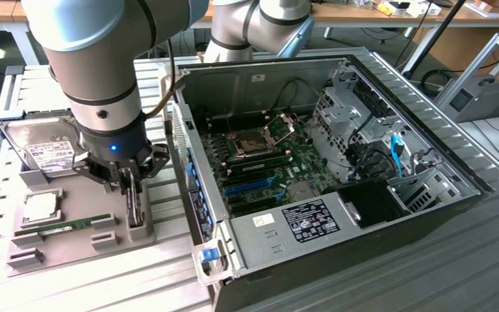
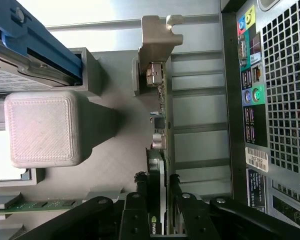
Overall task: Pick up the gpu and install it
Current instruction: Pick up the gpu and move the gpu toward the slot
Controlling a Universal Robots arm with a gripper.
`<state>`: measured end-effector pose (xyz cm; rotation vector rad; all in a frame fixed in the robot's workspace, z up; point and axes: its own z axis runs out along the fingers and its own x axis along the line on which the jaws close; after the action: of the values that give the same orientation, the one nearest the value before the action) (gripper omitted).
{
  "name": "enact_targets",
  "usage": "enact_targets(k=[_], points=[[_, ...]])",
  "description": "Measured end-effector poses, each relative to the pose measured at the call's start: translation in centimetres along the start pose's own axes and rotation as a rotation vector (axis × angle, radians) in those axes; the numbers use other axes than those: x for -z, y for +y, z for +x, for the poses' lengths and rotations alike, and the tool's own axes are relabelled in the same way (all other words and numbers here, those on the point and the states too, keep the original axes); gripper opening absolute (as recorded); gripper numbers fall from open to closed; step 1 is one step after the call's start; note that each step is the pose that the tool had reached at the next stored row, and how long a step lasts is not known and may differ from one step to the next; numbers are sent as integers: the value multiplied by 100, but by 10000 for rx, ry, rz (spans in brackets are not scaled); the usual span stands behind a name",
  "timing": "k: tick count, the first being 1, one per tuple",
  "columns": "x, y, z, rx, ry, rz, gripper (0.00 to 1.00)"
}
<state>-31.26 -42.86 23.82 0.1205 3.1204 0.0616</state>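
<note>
The gpu (image 1: 135, 209) stands on its edge in a slot of the grey holder tray (image 1: 80, 195), at the exterior view's left of the open computer case (image 1: 319, 169). My gripper (image 1: 130, 185) comes straight down over it. In the wrist view the dark card (image 2: 161, 125) runs away from me to its silvery end bracket (image 2: 157, 35). My gripper (image 2: 157, 195) straddles the card's near end, and the black fingers (image 2: 139, 200) press against both faces. The card still sits in the tray slot.
On the same tray are a hard drive with a blue frame (image 1: 46, 146), a processor (image 1: 41, 207) and a green RAM stick (image 1: 63, 226). A grey tray post (image 2: 42, 127) stands close beside the card. The case's rear panel (image 2: 270, 100) is near on the other side.
</note>
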Motion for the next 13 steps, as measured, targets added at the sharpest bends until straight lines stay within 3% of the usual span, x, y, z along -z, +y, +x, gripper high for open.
enact_targets(k=[9,13], points=[[0,0,0,2,0,-1,27],[0,0,0,294,12,-5,27]])
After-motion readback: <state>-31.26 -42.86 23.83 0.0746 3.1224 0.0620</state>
